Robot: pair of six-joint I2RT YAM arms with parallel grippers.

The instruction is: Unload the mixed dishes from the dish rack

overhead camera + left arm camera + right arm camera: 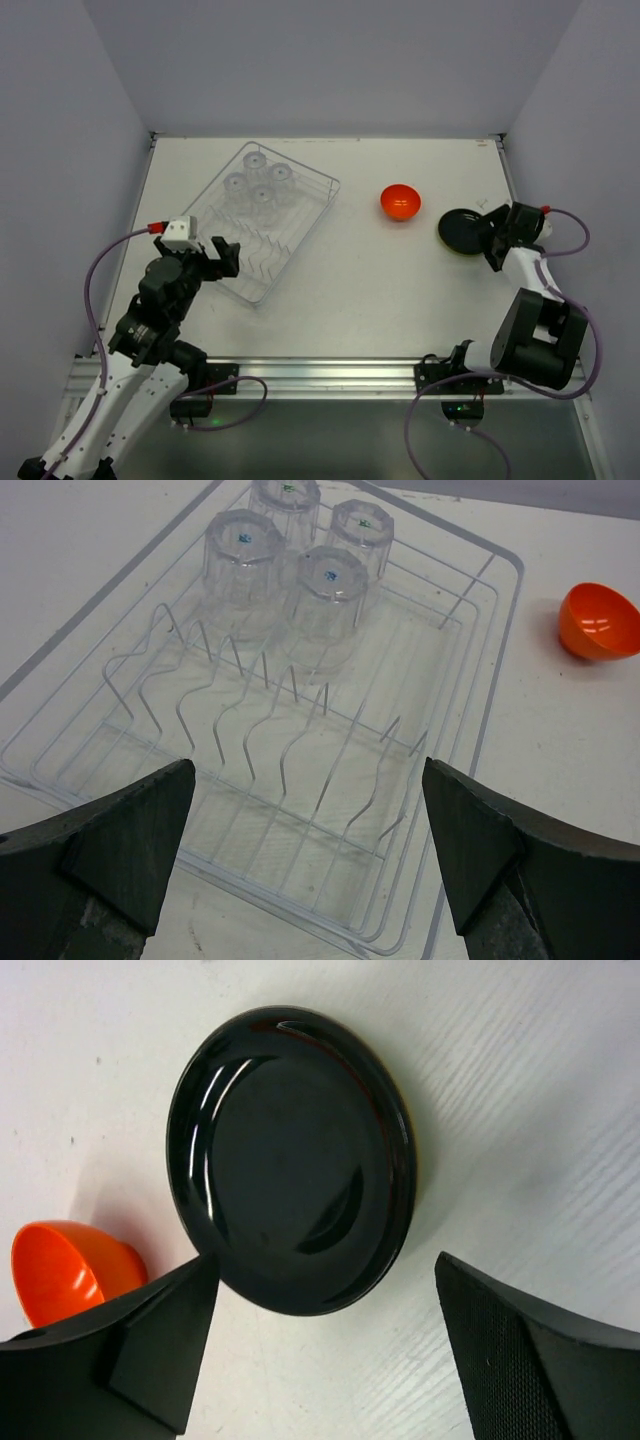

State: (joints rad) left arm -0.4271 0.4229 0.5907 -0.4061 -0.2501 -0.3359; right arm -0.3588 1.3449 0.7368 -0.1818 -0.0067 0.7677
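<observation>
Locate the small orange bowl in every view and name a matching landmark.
Top external: small orange bowl right of centre, between the silver wire dish rack and the round black plate.
Left wrist: bowl at the upper right edge, beside the rack.
Right wrist: bowl at lower left, left of the plate.
Landmark: white table in all three; rack links top with left wrist, plate top with right.

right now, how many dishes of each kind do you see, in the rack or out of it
clear tumblers, in the dish rack: 4
orange bowl, outside it: 1
black plate, outside it: 1
total: 6
</observation>
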